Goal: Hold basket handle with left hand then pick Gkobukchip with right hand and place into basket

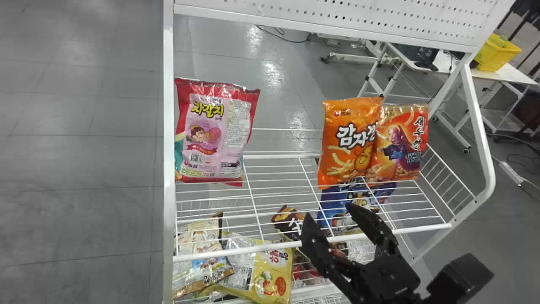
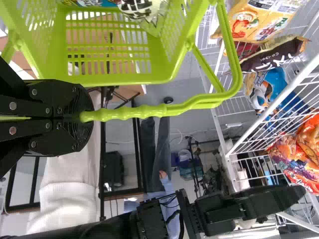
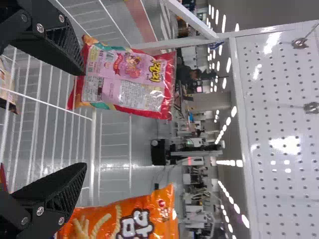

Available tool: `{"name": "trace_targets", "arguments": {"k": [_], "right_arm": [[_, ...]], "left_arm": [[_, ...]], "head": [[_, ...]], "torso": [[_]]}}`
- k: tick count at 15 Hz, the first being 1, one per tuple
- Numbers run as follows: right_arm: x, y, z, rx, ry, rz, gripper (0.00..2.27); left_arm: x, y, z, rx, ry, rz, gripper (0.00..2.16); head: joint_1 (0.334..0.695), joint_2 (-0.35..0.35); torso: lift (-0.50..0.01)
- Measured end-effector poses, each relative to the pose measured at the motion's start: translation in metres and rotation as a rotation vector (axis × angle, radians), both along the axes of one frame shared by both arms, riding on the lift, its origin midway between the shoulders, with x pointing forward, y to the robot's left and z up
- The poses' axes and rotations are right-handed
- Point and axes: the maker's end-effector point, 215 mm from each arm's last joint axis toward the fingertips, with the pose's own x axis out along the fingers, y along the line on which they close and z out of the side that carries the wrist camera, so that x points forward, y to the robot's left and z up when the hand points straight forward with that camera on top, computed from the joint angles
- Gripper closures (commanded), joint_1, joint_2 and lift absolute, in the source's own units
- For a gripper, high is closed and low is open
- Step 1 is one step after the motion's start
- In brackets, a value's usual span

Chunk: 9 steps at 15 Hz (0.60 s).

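Observation:
In the head view my right gripper (image 1: 331, 212) is open over the front rail of the wire rack, its fingers apart. The right wrist view shows the same gripper (image 3: 80, 119) with nothing held between its fingertips. Packs lie below it on the lower level, among them a dark brown one (image 1: 291, 223) and a yellow one (image 1: 270, 272); I cannot tell which is the Gkobukchip. My left gripper (image 2: 84, 117) is shut on the handle (image 2: 149, 111) of the green basket (image 2: 114, 78). Snack packs (image 2: 142, 9) are inside that basket.
On the upper shelf (image 1: 278, 157) stand a red and pink pack (image 1: 215, 135) at left and two orange packs (image 1: 348, 143) at right. A blue pack (image 1: 344, 211) lies beneath them. A white perforated panel (image 1: 337, 17) rises behind; a white post (image 1: 168, 147) bounds the left.

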Motion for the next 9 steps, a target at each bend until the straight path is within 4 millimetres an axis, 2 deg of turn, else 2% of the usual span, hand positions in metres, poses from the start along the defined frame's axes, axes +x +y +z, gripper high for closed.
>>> {"name": "trace_targets", "arguments": {"k": [2, 5, 9], "right_arm": [[-0.004, 0.007, 0.008, -0.019, -0.059, -0.003, 0.19], [-0.004, 0.008, 0.007, -0.01, -0.06, -0.019, 0.19], [-0.005, 0.011, -0.01, 0.007, -0.009, -0.077, 0.19]], "left_arm": [[-0.002, 0.0, -0.004, 0.004, 0.01, -0.001, 2.11], [-0.001, 0.0, -0.007, -0.004, 0.02, -0.001, 2.12], [-0.004, 0.004, -0.013, -0.018, 0.05, 0.008, 2.12]], "head": [[0.695, -0.35], [0.695, -0.35], [0.695, -0.35]], "torso": [[-0.032], [-0.032], [-0.032]]}}
